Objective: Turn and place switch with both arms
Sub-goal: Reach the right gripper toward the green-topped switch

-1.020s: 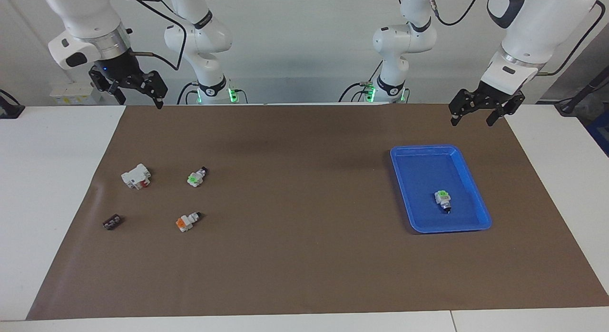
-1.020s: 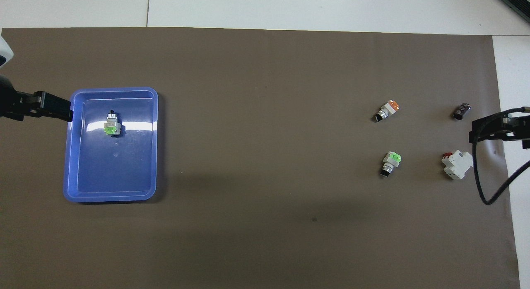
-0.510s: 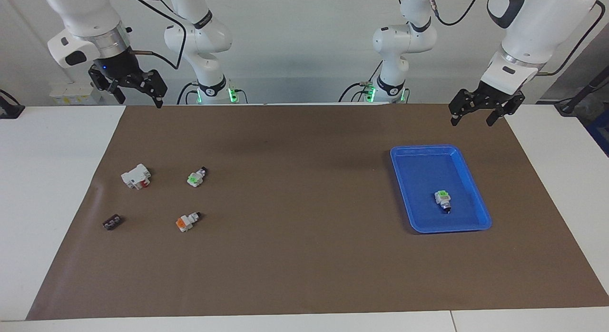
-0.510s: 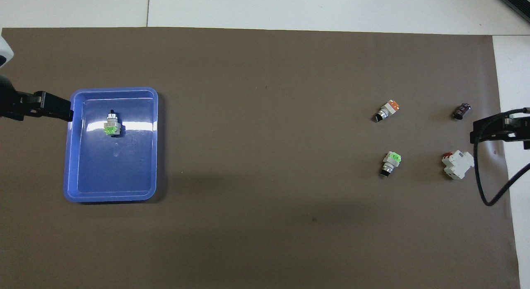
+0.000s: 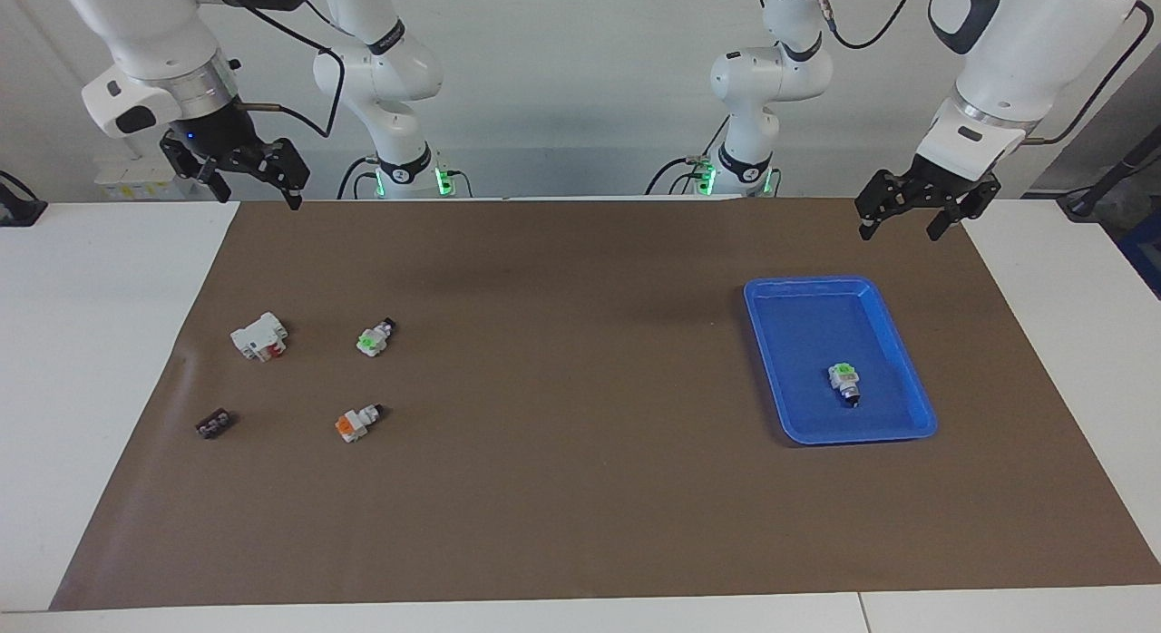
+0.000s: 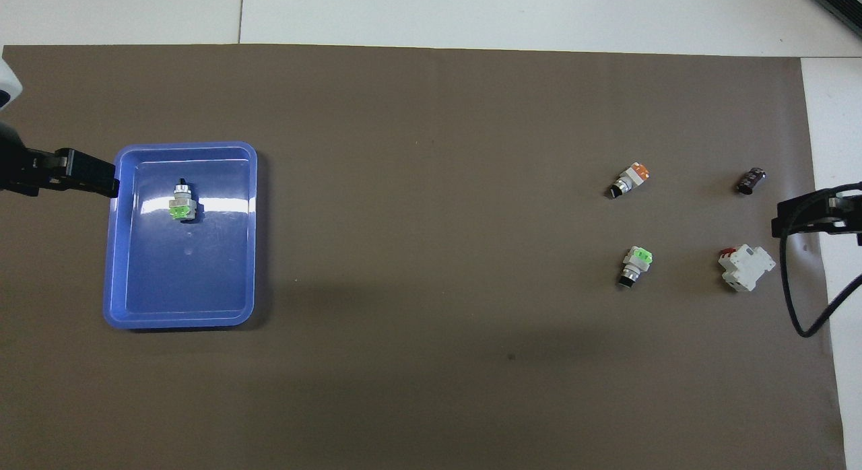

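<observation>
1. Two blocky white green-capped switches: one (image 5: pixel 844 380) lies in the glossy blue tray (image 5: pixel 907 370), the other (image 5: pixel 374 337) on the matte brown surface (image 5: pixel 580 488)
2. One orange-capped switch (image 5: pixel 356 422), one white block (image 5: pixel 259 335), one dark part (image 5: pixel 214 423)
3. Left pincer (image 5: pixel 903 218) and right pincer (image 5: pixel 243 181) hang spread apart, empty, over the surface's opposite ends

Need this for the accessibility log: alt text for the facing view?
A green-capped switch lies in a blue tray; another lies on the brown mat near an orange-capped switch. Left gripper and right gripper hang open, holding nothing.
</observation>
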